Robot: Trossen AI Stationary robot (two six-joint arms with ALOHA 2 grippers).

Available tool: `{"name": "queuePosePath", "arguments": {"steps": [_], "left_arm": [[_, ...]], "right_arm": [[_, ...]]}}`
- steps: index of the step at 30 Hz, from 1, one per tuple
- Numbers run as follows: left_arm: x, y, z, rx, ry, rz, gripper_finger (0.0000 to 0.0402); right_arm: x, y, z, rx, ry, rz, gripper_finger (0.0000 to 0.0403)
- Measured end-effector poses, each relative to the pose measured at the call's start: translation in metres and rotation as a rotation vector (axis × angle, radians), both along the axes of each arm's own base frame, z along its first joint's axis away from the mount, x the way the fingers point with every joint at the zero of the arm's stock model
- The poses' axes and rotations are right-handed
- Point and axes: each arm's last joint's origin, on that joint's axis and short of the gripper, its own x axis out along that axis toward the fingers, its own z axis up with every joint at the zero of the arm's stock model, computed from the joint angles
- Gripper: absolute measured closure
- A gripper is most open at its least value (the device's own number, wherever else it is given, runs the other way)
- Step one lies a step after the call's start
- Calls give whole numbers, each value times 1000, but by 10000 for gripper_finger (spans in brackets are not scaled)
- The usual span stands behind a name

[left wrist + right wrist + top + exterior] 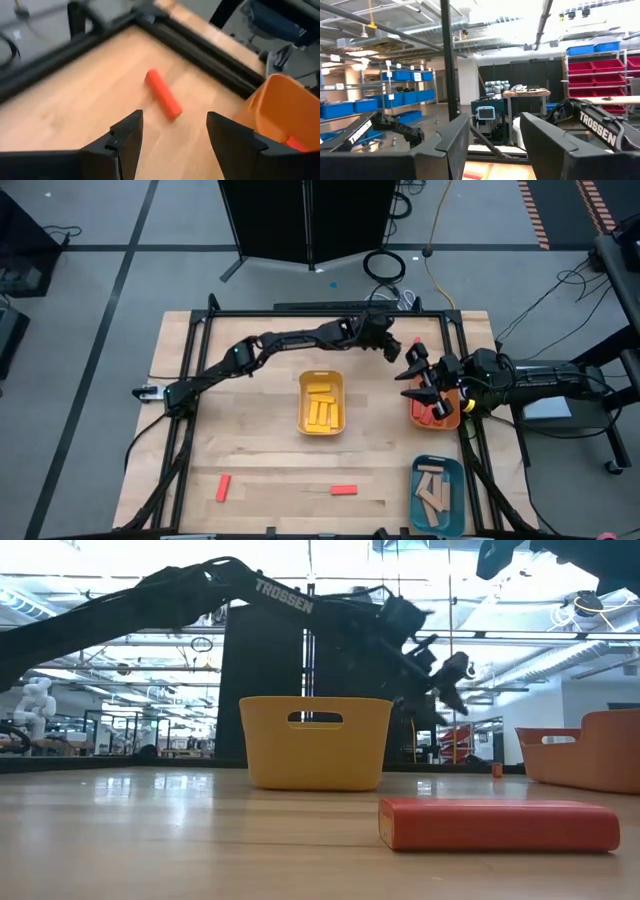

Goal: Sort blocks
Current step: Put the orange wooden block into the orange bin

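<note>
The left gripper (172, 132), fingers part open, hangs over a red block (163, 94) at upper centre; the right gripper (418, 377), also part open, partly hides the orange tray (447, 420) at right.

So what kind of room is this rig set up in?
Most likely a robotics lab or workshop with storage. The right wrist view shows racks of blue bins and red bins, exposed ceiling pipes and a workbench. A white humanoid robot stands beyond the wooden table.
</note>
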Motion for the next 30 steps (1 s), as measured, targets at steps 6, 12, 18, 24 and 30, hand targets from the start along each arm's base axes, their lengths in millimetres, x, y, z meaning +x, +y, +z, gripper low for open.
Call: {"name": "queuePosePath", "arguments": {"steps": [6, 12, 18, 24, 30], "left_arm": [[-19, 20, -10, -41, 177, -36, 187], [-58, 19, 30, 68, 477, -103, 187], [-107, -9, 81, 56, 767, -218, 187], [-143, -77, 120, -30, 938, -375, 187], [-190, -160, 138, -37, 980, -430, 187]], "right_arm": [[0, -1, 0, 42, 13, -16, 234], [-1, 0, -1, 37, 21, -1, 234], [-2, 0, -3, 24, 46, -7, 234], [-1, 0, -6, -10, 70, -19, 234], [-1, 0, -7, -23, 83, -23, 234]]}}
